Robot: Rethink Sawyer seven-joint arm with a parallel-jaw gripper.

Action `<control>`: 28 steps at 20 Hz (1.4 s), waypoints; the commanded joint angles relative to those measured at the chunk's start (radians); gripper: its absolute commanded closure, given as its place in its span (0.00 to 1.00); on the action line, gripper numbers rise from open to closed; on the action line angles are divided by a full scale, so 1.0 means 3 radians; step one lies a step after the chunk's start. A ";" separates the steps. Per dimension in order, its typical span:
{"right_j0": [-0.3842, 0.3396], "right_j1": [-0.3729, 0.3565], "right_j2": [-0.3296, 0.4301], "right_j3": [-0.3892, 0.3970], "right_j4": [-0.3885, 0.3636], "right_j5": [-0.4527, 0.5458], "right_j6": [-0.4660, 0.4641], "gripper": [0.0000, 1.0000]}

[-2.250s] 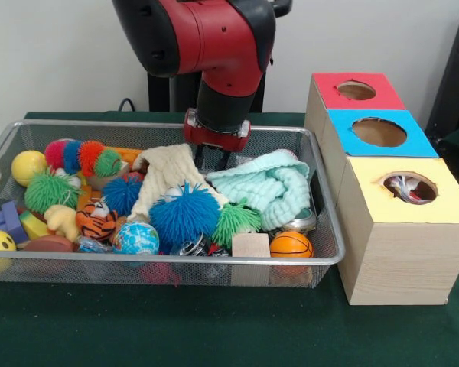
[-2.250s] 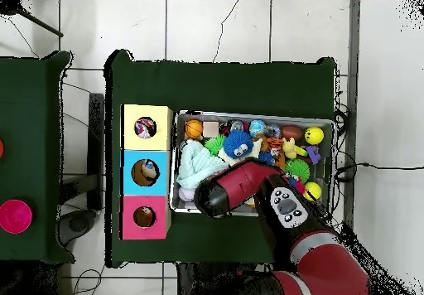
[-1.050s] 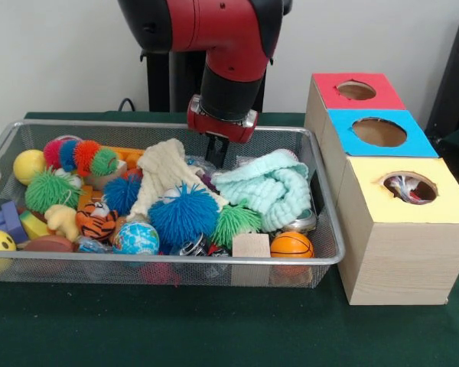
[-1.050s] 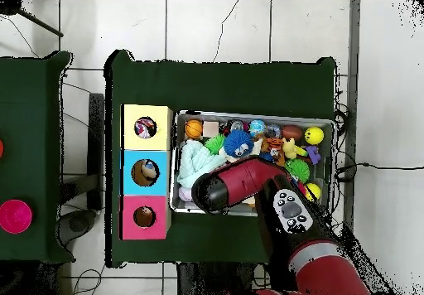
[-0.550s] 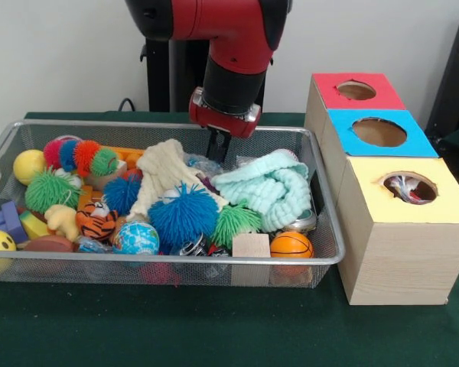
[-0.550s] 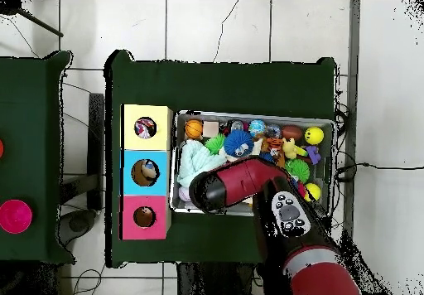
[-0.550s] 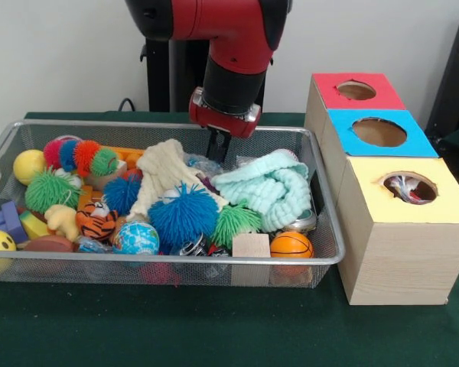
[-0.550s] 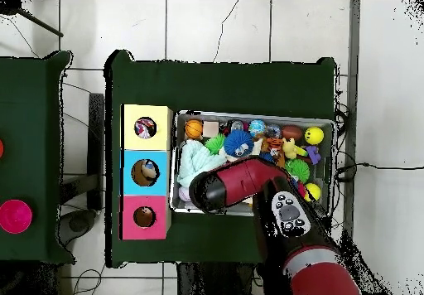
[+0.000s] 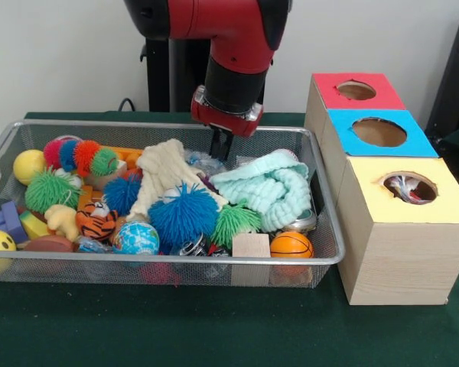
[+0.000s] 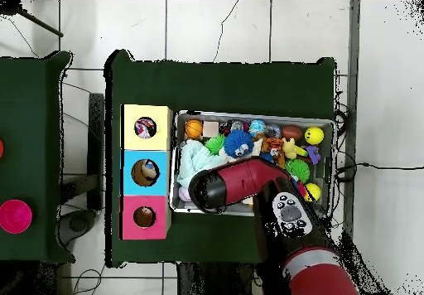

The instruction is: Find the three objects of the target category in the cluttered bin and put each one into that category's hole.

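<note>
Three holes top the boxes (image 9: 390, 229) beside the bin (image 9: 321, 256); sorting looks unfinished. The end effector (image 9: 220, 145) hangs clenched, holding nothing.

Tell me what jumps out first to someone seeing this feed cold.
The red arm's end effector hangs over the far middle of the wire bin, above the jumbled toys. Behind the front row of toys, a blue spiky ball sits mid-bin beside a mint knitted cloth. To the right stands a row of boxes with holes: red, blue, yellow.
</note>
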 commanded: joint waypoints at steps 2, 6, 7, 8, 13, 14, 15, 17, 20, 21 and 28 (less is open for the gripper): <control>-0.0028 -0.0294 0.0069 -0.0211 0.0387 0.0368 0.0062 1.00; -0.0015 -0.0492 0.0070 -0.0169 0.0569 0.0562 0.0023 1.00; -0.0014 -0.0526 0.0065 -0.0185 0.0611 0.0638 0.0008 1.00; 0.0002 -0.0569 0.0058 -0.0199 0.0641 0.0709 -0.0002 1.00; 0.0018 -0.0734 0.0031 -0.0209 0.0801 0.0950 0.0002 1.00; 0.0012 -0.0747 0.0033 -0.0210 0.0818 0.0964 -0.0005 1.00; 0.0014 -0.0795 0.0030 -0.0172 0.0841 0.0979 -0.0005 1.00; 0.0018 -0.0825 0.0026 -0.0147 0.0873 0.0995 -0.0002 1.00; 0.0025 -0.0832 0.0017 -0.0121 0.0883 0.0973 0.0005 1.00; 0.0029 -0.0861 0.0011 -0.0081 0.0898 0.0955 0.0020 1.00; 0.0085 -0.0418 -0.0060 -0.0266 0.0676 0.0583 0.0137 1.00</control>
